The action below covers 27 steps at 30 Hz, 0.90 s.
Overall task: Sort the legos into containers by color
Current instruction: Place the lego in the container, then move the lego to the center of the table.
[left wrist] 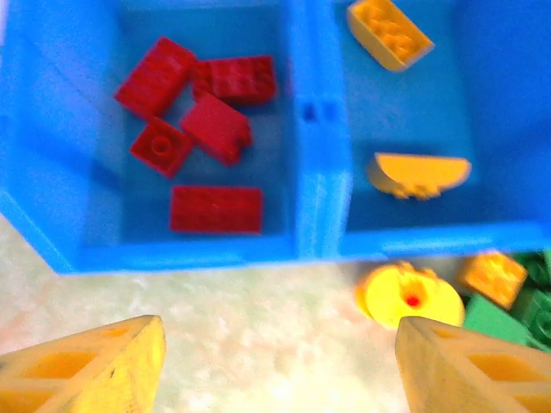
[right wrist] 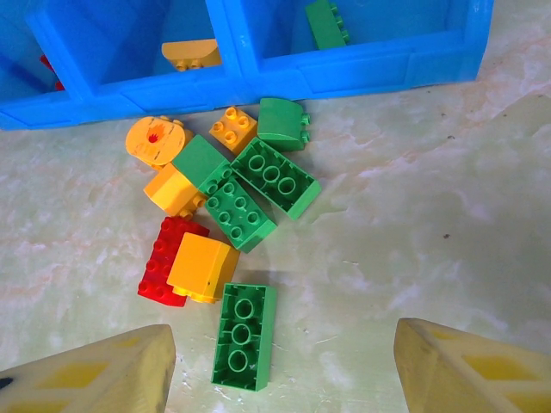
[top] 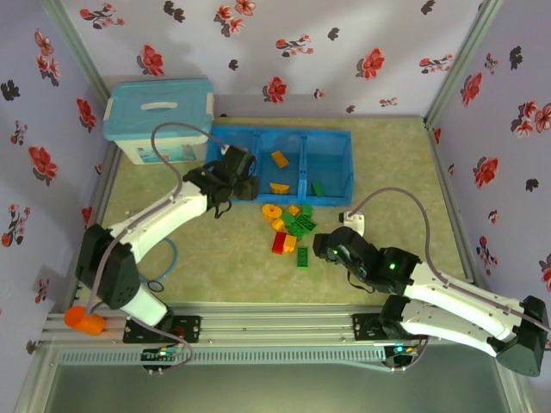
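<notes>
Flower-printed walls [top: 301, 43] close in a pale mottled tabletop [top: 387, 258], with a blue three-compartment tray [top: 351, 168] at its far side. The left arm [top: 164, 219] reaches to the tray's near left corner. Its left gripper [left wrist: 280, 320] hangs just in front of the tray's near wall, yellow fingers [left wrist: 103, 366] spread wide with nothing between them. The right arm [top: 448, 297] lies well in front of the tray. Its right gripper [right wrist: 284, 325] is also spread and empty, over the table.

A white storage box with a teal lid [top: 159, 120] stands just to the left of the tray. Just in front of the tray's near wall sits a loose pile of legos [right wrist: 232, 206], green, yellow-orange and red, touching one another.

Five red bricks [left wrist: 217, 209] lie in the tray's left compartment, two yellow-orange bricks [left wrist: 419, 175] in the middle one, and one green brick [right wrist: 325, 21] in the right one. A long green brick [right wrist: 244, 335] lies studs-down at the pile's edge farthest from the tray. A round yellow piece [right wrist: 157, 140] rests almost against the tray's near wall.
</notes>
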Each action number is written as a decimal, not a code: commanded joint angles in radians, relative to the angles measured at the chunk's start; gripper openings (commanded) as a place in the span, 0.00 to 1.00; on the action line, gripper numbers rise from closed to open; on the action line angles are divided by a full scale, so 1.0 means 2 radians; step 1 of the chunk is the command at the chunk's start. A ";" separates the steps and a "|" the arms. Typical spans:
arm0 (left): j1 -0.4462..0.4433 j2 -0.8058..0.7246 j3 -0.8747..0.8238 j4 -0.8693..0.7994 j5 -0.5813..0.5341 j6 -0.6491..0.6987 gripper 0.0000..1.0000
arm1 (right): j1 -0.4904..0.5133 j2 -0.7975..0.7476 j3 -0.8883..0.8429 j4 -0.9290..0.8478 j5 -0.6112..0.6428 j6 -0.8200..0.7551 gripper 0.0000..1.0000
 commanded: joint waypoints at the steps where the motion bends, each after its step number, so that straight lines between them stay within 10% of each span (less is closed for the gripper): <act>1: -0.025 -0.025 -0.043 0.022 0.003 -0.028 0.70 | 0.004 -0.001 -0.004 0.001 0.015 0.011 0.68; 27: -0.150 0.087 -0.115 0.103 0.069 -0.093 0.44 | 0.009 -0.002 -0.025 0.010 0.012 0.025 0.68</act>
